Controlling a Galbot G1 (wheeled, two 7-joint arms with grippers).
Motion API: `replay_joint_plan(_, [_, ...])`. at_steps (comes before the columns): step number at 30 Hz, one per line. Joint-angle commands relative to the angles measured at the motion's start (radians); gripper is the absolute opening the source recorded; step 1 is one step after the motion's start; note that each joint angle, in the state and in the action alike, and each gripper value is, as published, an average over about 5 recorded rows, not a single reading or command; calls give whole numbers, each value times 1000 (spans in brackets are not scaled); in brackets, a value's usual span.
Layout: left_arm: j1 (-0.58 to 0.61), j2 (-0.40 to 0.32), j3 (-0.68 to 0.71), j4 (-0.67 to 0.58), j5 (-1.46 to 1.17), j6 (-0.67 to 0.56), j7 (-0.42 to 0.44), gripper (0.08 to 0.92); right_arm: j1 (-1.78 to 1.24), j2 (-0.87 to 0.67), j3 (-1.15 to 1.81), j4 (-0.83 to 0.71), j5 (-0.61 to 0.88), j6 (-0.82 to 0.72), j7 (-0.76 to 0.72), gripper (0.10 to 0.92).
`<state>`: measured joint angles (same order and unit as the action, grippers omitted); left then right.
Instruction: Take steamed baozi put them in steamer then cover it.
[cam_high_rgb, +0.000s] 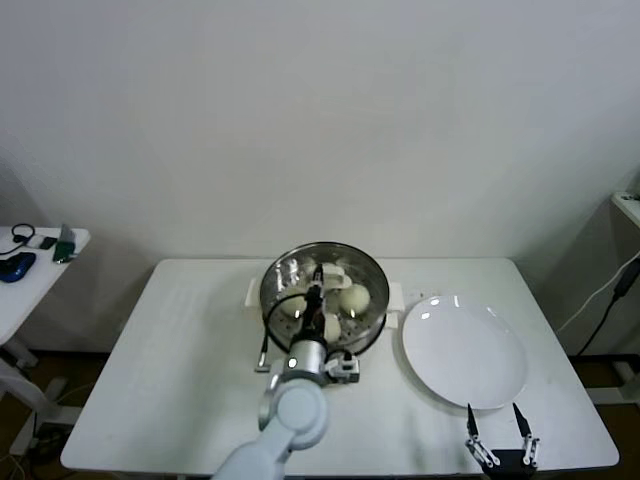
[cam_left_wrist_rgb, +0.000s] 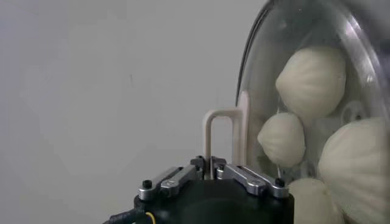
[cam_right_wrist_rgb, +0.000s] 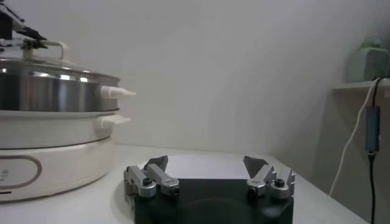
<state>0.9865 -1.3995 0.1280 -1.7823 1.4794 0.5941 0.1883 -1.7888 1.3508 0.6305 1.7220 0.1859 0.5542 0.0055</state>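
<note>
Left gripper (cam_left_wrist_rgb: 211, 165) pinches the clear cover's (cam_left_wrist_rgb: 304, 36) cream handle (cam_left_wrist_rgb: 224, 131); right gripper (cam_right_wrist_rgb: 207, 167) gapes idle.

The left arm (cam_high_rgb: 285, 420) is a smooth pale grey-white shell with rounded joints, narrowing to a silvery wrist ring and a black cable looping beside it. The left gripper (cam_left_wrist_rgb: 211, 164) has a black housing, brushed-metal links with dark screw heads, and what may be a yellow wire low on the body. The right gripper (cam_right_wrist_rgb: 207, 164) has the same black block, silver links, and dark pointed fingers (cam_right_wrist_rgb: 157, 162).
</note>
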Motion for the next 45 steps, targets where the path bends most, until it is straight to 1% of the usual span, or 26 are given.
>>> replay_joint_plan(1, [7,35,14,-85,-122,14,-5,253,-18,-12,-8,35,42,-63,26,823])
replay_joint_plan(4, [17,67,14,-144,-162,23,-5,339,-35,-25,-18,78,81,-119,41,823])
replay_joint_plan(8, [54,124,-9,-234,-221,30,-11,452,-39,-27,-16,104,62,-145,39,823])
replay_joint_plan(10, [89,156,-39,-292,-284,20,-28,513,-41,-29,-15,115,56,-153,40,823])
replay_joint_plan(12, [133,177,-86,-343,-365,-7,-64,565,-43,-31,-14,126,55,-162,42,823])
replay_joint_plan(14, [182,185,-149,-380,-496,-55,-125,625,-41,-30,-12,131,55,-166,44,823])
replay_joint_plan(18, [284,183,-303,-410,-791,-181,-262,737,-32,-25,-11,134,55,-161,36,823])
replay_joint_plan(20, [344,174,-398,-418,-938,-260,-302,786,-32,-26,-12,137,55,-160,29,823])
replay_joint_plan(22, [413,153,-503,-420,-1110,-362,-335,812,-31,-27,-13,141,54,-159,21,823])
replay_joint_plan(25, [498,117,-646,-398,-1340,-506,-345,821,-28,-27,-15,138,50,-158,14,823])
replay_joint_plan(28, [577,94,-769,-352,-1552,-605,-291,822,-21,-26,-16,123,37,-157,10,823])
replay_joint_plan(31, [664,97,-825,-294,-1710,-656,-246,823,-13,-27,-19,109,30,-156,7,823])
replay_joint_plan(33, [716,106,-830,-247,-1768,-696,-236,823,-6,-27,-20,101,31,-154,5,823])
replay_joint_plan(36, [756,104,-817,-176,-1780,-751,-229,823,8,-28,-20,88,36,-148,-1,823])
replay_joint_plan(40, [762,90,-785,-113,-1775,-786,-222,823,23,-29,-21,79,47,-147,-5,823])
replay_joint_plan(45, [757,73,-752,-89,-1758,-801,-219,823,34,-31,-23,73,49,-151,-7,823])
